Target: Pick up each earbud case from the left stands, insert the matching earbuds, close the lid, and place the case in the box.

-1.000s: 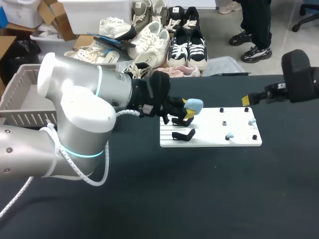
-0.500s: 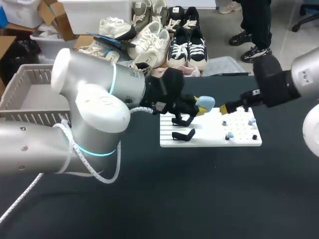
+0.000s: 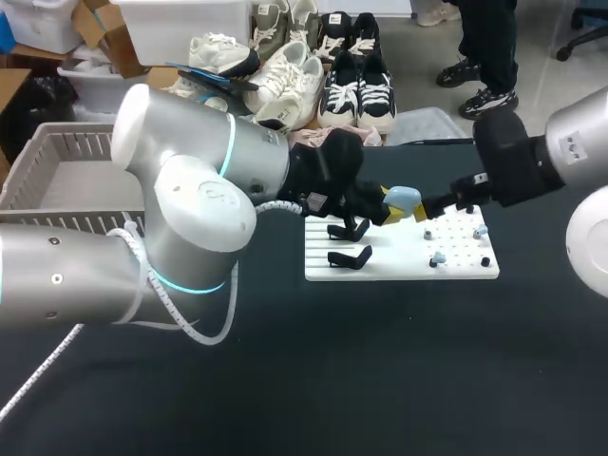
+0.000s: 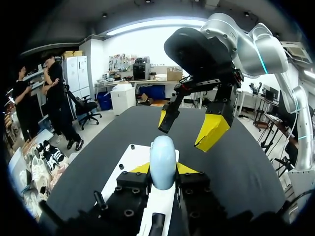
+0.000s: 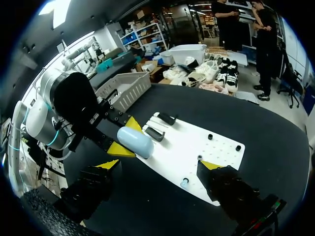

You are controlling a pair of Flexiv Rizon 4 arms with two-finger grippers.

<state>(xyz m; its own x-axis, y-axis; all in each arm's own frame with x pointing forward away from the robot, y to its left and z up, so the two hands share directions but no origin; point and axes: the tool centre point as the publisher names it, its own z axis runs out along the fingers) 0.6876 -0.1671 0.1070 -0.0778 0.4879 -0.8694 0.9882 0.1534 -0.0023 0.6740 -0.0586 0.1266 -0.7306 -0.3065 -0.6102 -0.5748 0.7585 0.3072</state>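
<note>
My left gripper [image 3: 388,205] is shut on a light blue earbud case [image 3: 404,197], holding it above the white board [image 3: 399,262]. In the left wrist view the case [image 4: 163,160] stands upright between the yellow fingertips. My right gripper [image 3: 425,209] is open and close to the case on its right; its yellow tips [image 4: 212,132] hang just ahead of it. In the right wrist view the case [image 5: 135,141] lies ahead of my open right gripper [image 5: 160,165]. Two black stands [image 3: 350,243] sit on the board's left part, and small pale blue earbuds [image 3: 438,258] on its right.
A grey slatted basket [image 3: 57,185] stands at the table's far left, also seen beyond the board as the basket [image 5: 125,88]. Small black pegs [image 3: 485,262] dot the board's right part. Dark tabletop extends in front of the board.
My left arm carried the case to the right, off the stands and over the board. My right arm came in from the right edge until its open gripper neared the case.
</note>
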